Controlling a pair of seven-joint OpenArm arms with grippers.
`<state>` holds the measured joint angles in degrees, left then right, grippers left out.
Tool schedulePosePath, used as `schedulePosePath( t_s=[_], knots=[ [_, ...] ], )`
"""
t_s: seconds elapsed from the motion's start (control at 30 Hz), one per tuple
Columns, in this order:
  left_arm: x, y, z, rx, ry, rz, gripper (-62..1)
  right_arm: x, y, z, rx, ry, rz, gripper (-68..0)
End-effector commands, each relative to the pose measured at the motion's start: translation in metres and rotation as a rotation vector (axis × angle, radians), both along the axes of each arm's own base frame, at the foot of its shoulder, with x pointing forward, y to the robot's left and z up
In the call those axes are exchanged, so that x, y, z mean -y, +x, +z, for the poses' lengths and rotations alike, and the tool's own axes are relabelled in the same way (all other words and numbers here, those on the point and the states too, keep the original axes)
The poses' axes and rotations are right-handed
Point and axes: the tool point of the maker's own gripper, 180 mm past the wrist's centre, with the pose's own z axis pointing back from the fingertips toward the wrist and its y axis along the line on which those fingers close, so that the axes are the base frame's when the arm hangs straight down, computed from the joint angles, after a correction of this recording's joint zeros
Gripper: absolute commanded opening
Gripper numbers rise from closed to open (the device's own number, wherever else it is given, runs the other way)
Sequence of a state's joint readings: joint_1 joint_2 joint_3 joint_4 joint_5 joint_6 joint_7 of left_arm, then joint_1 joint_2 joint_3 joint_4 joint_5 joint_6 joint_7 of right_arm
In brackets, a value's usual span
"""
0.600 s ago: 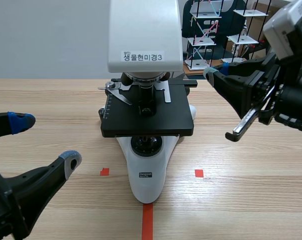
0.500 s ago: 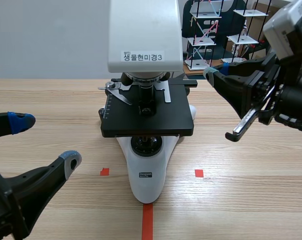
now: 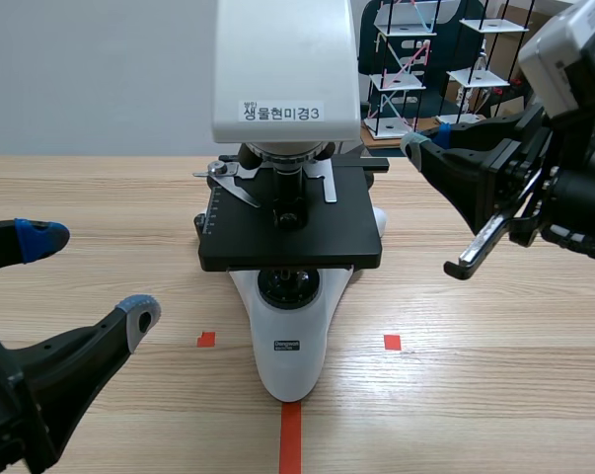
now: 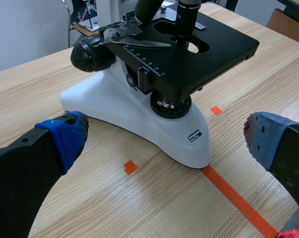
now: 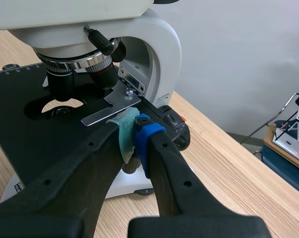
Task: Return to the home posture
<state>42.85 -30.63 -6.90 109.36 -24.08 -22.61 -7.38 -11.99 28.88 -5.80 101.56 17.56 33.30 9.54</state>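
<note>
The left gripper (image 3: 90, 278) hovers low at the near left of the wooden table (image 3: 494, 395), its fingers spread wide with nothing between them. In its wrist view the white microscope (image 4: 139, 114) stands just ahead of it. The right gripper (image 3: 415, 146) is raised at the right, its pads pressed together on nothing, tips near the black stage (image 5: 35, 124), possibly touching its back corner.
</note>
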Motion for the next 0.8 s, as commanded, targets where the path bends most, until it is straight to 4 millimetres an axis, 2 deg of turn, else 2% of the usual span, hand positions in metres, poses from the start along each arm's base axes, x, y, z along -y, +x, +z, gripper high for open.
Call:
schedulePosePath(
  t_s=[0.0,0.63,0.77],
  knots=[
    [0.003,0.002,0.012,0.034,-0.031,-0.001,1.4,-0.001,0.002,0.012,0.032,0.022,0.001,-67.7],
    [0.003,0.002,0.015,0.050,-0.035,-0.003,1.4,-0.001,0.000,0.010,0.027,0.024,0.000,-67.7],
    [0.003,0.002,0.014,0.050,-0.035,-0.003,1.4,0.001,-0.011,-0.001,-0.009,0.039,-0.001,-61.6]
  ],
)
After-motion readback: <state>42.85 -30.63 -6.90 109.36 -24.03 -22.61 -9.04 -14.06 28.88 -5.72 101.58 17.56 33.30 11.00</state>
